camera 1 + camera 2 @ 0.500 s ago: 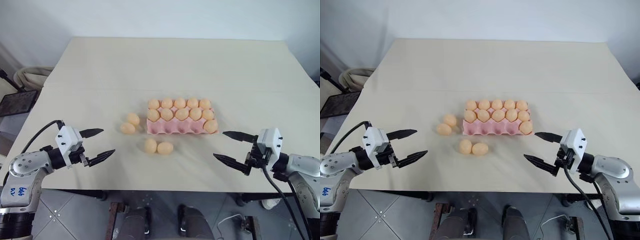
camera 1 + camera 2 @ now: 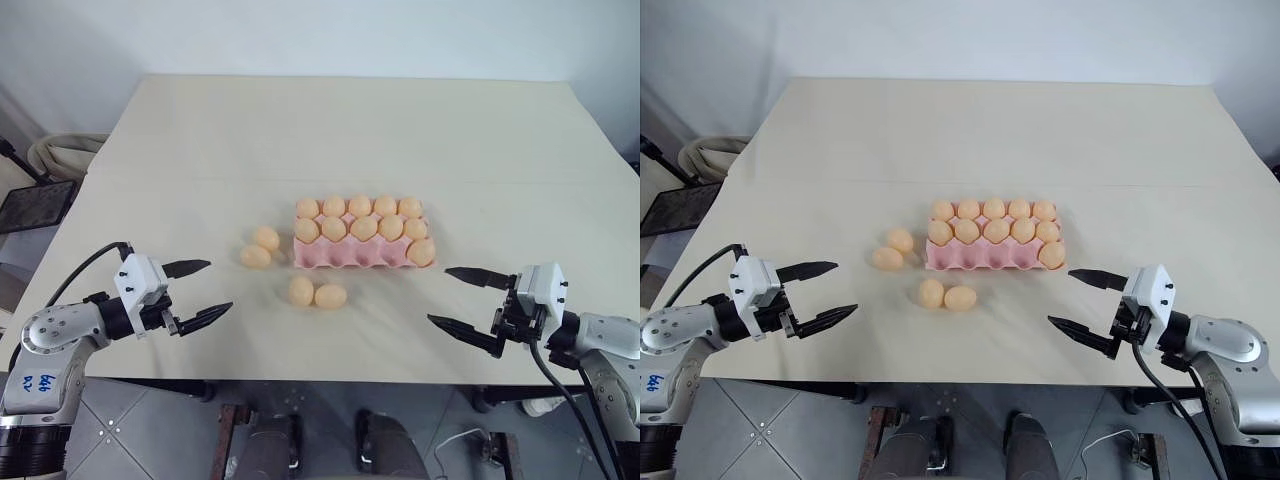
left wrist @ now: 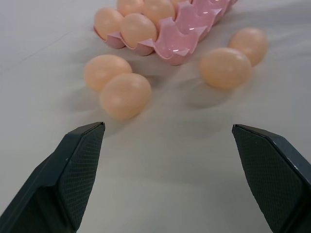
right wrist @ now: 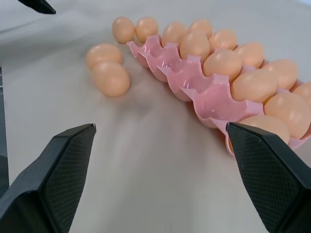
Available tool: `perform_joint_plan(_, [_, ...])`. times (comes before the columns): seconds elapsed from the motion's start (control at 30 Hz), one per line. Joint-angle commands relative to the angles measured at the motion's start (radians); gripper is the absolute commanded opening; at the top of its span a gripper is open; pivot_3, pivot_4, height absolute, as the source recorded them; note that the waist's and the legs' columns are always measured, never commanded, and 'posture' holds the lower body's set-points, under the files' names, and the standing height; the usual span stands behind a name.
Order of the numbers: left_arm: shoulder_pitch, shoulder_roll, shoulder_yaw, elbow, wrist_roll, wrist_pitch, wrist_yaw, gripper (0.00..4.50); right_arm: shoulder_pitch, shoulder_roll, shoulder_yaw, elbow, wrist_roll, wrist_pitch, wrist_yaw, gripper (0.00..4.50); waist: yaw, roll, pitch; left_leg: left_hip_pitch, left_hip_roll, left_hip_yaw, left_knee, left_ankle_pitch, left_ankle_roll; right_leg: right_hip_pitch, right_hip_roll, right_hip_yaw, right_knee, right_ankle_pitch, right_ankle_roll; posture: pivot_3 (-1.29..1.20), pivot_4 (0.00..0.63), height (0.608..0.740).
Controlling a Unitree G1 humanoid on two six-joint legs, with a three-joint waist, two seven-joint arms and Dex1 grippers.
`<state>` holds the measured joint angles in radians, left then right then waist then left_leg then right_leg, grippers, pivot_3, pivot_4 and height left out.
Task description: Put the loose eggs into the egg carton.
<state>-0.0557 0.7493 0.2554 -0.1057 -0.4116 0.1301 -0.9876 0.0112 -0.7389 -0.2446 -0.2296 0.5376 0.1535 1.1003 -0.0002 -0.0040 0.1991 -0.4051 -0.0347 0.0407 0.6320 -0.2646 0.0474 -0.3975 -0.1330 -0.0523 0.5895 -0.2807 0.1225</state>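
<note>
The pink egg carton (image 2: 349, 257) lies mid-table; its two back rows hold eggs, and one egg (image 2: 421, 252) sits in the right end cup of the front row. Two loose eggs (image 2: 265, 237) (image 2: 255, 257) lie just left of the carton. Another pair (image 2: 301, 291) (image 2: 330, 296) lies in front of it. My left gripper (image 2: 217, 286) hovers open near the front left, short of the eggs. My right gripper (image 2: 439, 295) stands open at the front right, level with the carton's right end. Neither holds anything. The left wrist view shows the nearest loose egg (image 3: 125, 95) ahead of the fingers.
The beige table (image 2: 350, 130) stretches wide and bare behind the carton. Its near edge runs just under both grippers. Off the table's left side sit a dark flat object (image 2: 35, 205) and a beige bundle (image 2: 65, 152).
My right gripper has drifted slightly toward the table's near edge. The left gripper has also shifted slightly; the eggs and the carton stay where they were.
</note>
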Motion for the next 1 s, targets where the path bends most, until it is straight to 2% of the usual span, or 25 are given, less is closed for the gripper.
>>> perform_joint_plan(0.03, [-0.019, -0.001, -0.015, -0.010, -0.002, -0.049, -0.034, 4.47, 0.015, 0.017, -0.069, -0.024, 0.040, -0.074, 0.025, 4.50, 0.000, 0.000, 0.000, 0.000, 0.000, 0.000, 0.000, 0.000, 0.000, 0.000, 0.000, 0.000, 0.000, 0.000, 0.000, 0.00, 0.150, 0.740])
perform_joint_plan(0.1, [-0.037, -0.008, -0.034, -0.009, 0.000, -0.064, -0.048, 4.47, 0.026, 0.040, -0.111, -0.023, 0.073, -0.120, 0.037, 4.50, 0.003, 0.000, 0.000, 0.000, 0.000, 0.000, 0.000, 0.000, 0.000, 0.000, 0.000, 0.000, 0.000, 0.000, 0.000, 0.00, 0.150, 0.740])
perform_joint_plan(0.27, [-0.071, -0.002, -0.115, -0.045, -0.001, -0.064, -0.106, 4.47, 0.088, 0.021, -0.170, -0.046, 0.109, -0.088, 0.047, 4.50, 0.011, 0.000, 0.000, 0.000, 0.000, 0.000, 0.000, 0.000, 0.000, 0.001, 0.000, 0.000, 0.000, 0.000, 0.000, 0.00, 0.150, 0.740])
perform_joint_plan(0.5, [-0.093, 0.000, -0.171, -0.059, 0.004, -0.042, -0.136, 4.47, 0.134, 0.020, -0.190, -0.076, 0.111, -0.076, 0.033, 4.50, 0.006, 0.000, 0.000, 0.001, 0.000, 0.001, 0.001, 0.000, 0.000, 0.001, 0.000, 0.000, 0.001, 0.000, 0.000, 0.00, 0.150, 0.740])
perform_joint_plan(0.77, [-0.299, -0.090, -0.336, -0.028, 0.026, 0.074, -0.132, 4.47, 0.176, -0.007, -0.220, -0.072, 0.120, -0.052, 0.052, 4.50, 0.026, 0.000, 0.000, 0.001, 0.000, 0.001, 0.004, 0.000, 0.000, 0.003, 0.000, 0.000, 0.001, 0.001, 0.000, 0.00, 0.150, 0.740])
perform_joint_plan(1.0, [-0.462, -0.233, -0.503, 0.099, 0.161, 0.003, -0.123, 4.47, 0.221, -0.008, -0.259, -0.084, 0.108, -0.055, 0.036, 4.50, 0.027, 0.000, 0.000, 0.001, 0.000, 0.001, 0.005, 0.001, 0.001, 0.003, 0.001, -0.001, 0.001, 0.001, 0.001, 0.00, 0.150, 0.740])
